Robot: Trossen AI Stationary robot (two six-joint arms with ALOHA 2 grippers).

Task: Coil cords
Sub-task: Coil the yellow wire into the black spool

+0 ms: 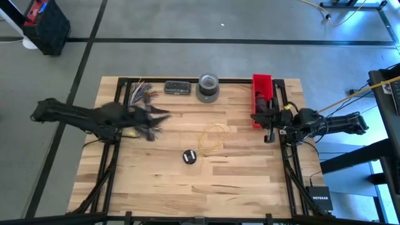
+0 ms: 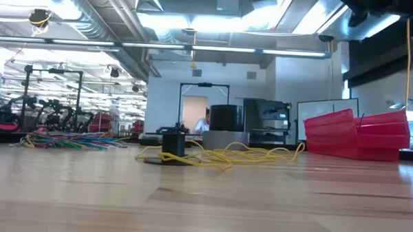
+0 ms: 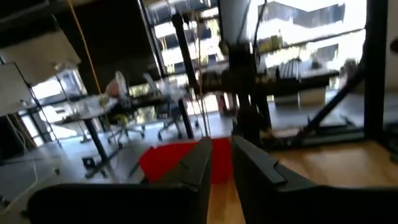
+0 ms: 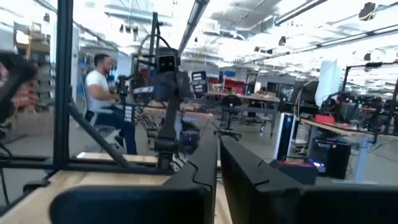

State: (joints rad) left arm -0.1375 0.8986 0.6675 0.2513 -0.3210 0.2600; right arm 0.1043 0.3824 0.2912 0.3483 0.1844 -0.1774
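Wooden planks make up the surface [image 1: 237,181], and going from its left side, the left gripper [image 1: 157,119] hangs raised over the left part, near a fan of coloured wires [image 1: 140,91] at the far left edge; its wrist view looks level across the room, and its fingers [image 3: 200,163] stand nearly pressed together with only a thin slit between them, pinching nothing. Toward the middle, along the far edge, lie a dark flat box [image 1: 177,87] and a grey tape roll [image 1: 208,87]. Nearer the front, close to the centre, sits a small round black spool resting flat, so it has no real long axis and points no particular way; its round face looks up, and in the low view it stands as a short dark puck [image 2: 172,144]. Just beside it, toward the far right, a loose yellow wire [image 1: 212,139] sprawls in open loops, running roughly from front to back. On the right sit a red bin [image 1: 262,97] and the right gripper [image 1: 267,120], which hovers next to the bin, well apart from the spool, with its fingers [image 4: 202,163] likewise almost closed and empty. Judging from this, the yellow wire looks uncoiled yet and both arms seem between grasps; the next move probably calls for spreading a pair of fingers and coming down on whatever is still loose.
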